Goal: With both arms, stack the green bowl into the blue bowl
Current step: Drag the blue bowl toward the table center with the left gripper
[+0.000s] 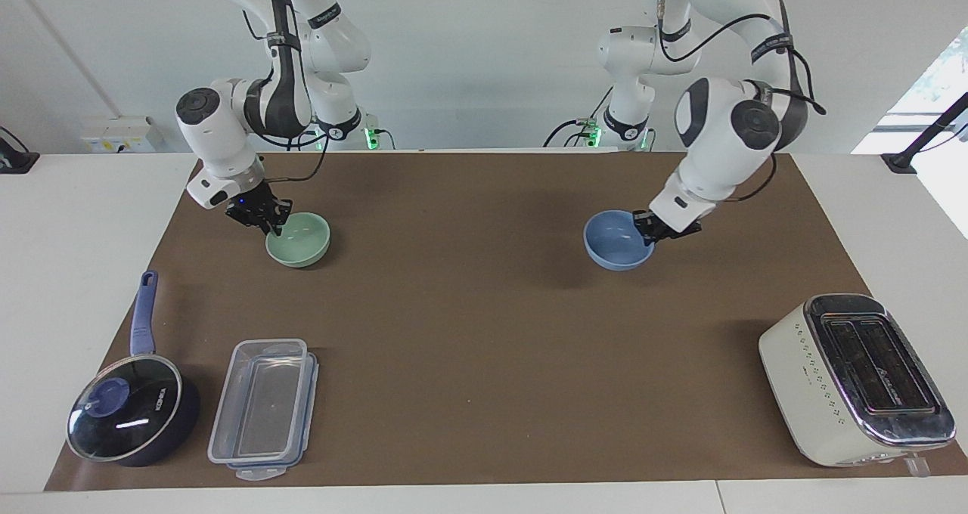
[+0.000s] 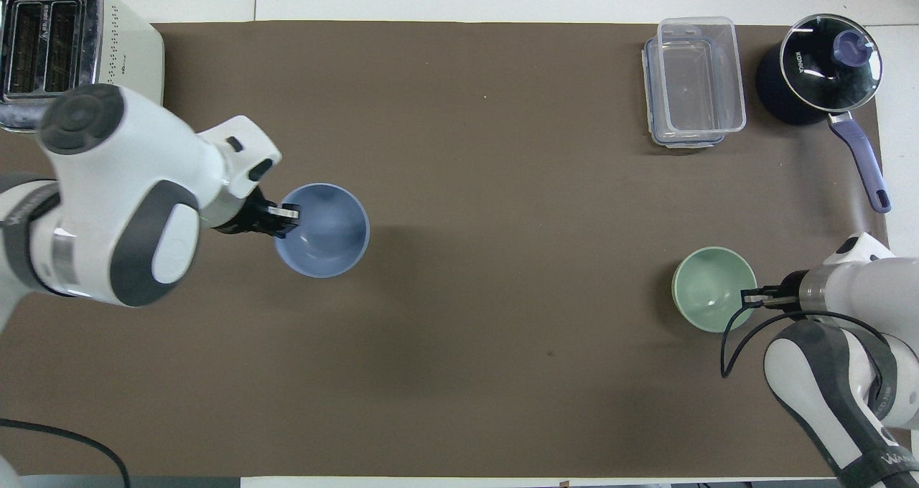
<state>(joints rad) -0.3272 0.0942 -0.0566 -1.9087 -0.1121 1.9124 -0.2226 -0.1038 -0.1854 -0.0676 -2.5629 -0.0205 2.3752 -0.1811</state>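
One of two bowls is gripped, none stacked: left gripper (image 1: 652, 231) pinches the lifted blue bowl (image 1: 614, 242) over the mat; right gripper (image 1: 269, 218) is closing on the green bowl (image 1: 299, 239), apparently resting well apart.

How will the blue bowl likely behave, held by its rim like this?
The blue bowl keeps its round shape, so it is probably rigid. The left pincer grips one rim edge only, so it may tilt or slip; its smooth surface looks slippery.

Two smooth, softly glossy bowls, green (image 1: 299, 239) and blue (image 1: 618, 240), are seen on a matt brown mat (image 1: 469, 332); a clear plastic box (image 1: 263, 408); a chrome-topped toaster (image 1: 858, 378).
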